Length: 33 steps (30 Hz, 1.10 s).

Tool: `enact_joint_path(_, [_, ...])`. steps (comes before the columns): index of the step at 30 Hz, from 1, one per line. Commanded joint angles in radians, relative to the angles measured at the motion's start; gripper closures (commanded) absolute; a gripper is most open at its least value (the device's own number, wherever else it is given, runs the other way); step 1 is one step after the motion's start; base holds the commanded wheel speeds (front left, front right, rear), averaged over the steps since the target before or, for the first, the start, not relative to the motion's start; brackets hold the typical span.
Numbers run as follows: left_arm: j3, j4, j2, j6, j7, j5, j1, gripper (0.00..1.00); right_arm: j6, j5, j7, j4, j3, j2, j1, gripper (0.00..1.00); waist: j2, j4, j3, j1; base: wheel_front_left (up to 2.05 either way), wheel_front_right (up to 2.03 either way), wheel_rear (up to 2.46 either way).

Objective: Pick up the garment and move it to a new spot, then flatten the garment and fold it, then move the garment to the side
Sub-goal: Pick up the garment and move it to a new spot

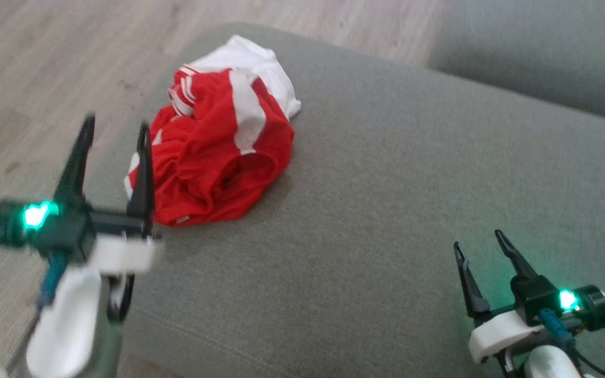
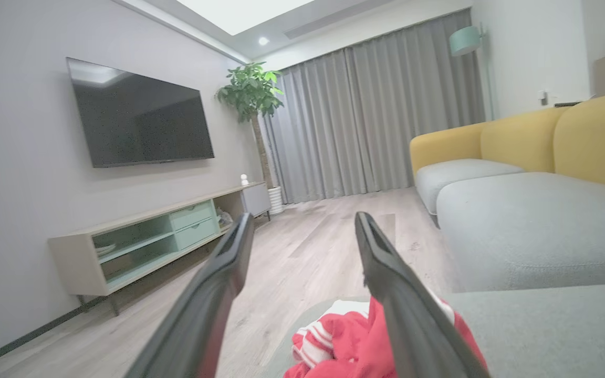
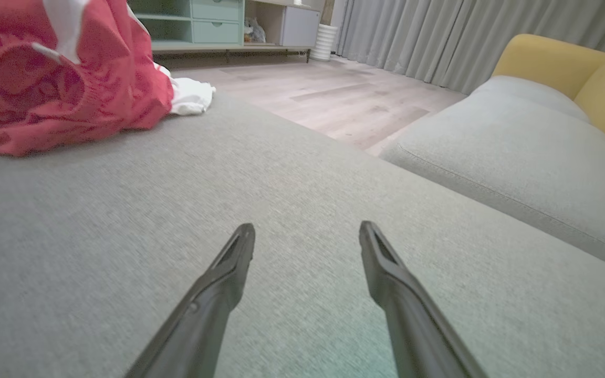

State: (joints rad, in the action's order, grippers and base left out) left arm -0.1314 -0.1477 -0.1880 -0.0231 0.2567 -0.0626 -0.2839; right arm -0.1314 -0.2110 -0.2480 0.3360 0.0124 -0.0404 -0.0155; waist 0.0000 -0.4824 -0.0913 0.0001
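You had the garment [image 1: 218, 152] lying in a crumpled red-and-white heap near the far left corner of the grey sofa cushion [image 1: 386, 199], close to the edge above the wooden floor [image 1: 29, 79]. None of it was spread or folded, so I judged you were at the very first step, the pick-up.

Your left pincer [image 1: 117, 122] stood with its fingers wide apart and empty, just beside the heap's left side. In the head view one finger crossed in front of the red cloth; I couldn't tell whether it touched. From the left wrist the fingers aimed out across the room with the cloth low beneath them, so the pincer looked poised beside the heap, not around it. It would probably have needed to tip down before closing.

Your right pincer [image 1: 478, 239] was likewise spread and holding nothing, well apart from the garment, low over bare cushion at the near right. That made sense to me: it left the open middle of the cushion free as a likely new spot for flattening.
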Motion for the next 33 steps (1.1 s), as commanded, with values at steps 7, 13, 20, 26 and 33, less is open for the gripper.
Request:
enact_joint_path(7, [-0.001, -0.216, -0.041, -0.082, -0.158, -0.084, -0.329, 0.0, 0.001, -0.071, -0.014, -0.058, -0.019, -0.05, -0.06, 0.0, 0.0, 0.061, -0.154, -0.0001, 0.0, 0.0, 0.0])
enact_joint_path(13, [-0.035, -0.426, -0.045, -0.102, -0.273, -0.157, -0.466, 0.0, 0.001, -0.084, -0.014, -0.068, -0.02, -0.074, -0.073, 0.0, 0.0, 0.089, -0.205, -0.0001, 0.0, 0.0, 0.0])
enact_joint_path(20, [-0.148, -0.639, -0.06, -0.107, -0.339, -0.262, -0.566, 0.0, 0.001, -0.097, -0.014, -0.095, -0.039, -0.098, -0.096, 0.0, 0.0, 0.121, -0.272, -0.0001, 0.0, 0.0, 0.0])
enact_joint_path(26, [-0.237, -0.716, -0.093, -0.107, -0.274, -0.36, -0.611, 1.0, 0.001, -0.105, -0.014, -0.1, -0.049, -0.091, -0.111, 0.0, 0.0, 0.14, -0.308, -0.0001, 0.0, 0.0, 0.0])
enact_joint_path(33, [-0.321, -0.702, -0.151, -0.107, -0.176, -0.473, -0.666, 1.0, 0.001, -0.095, -0.014, -0.09, -0.04, -0.061, -0.137, 0.0, 0.0, 0.178, -0.266, -0.0001, 0.0, 0.0, 0.0])
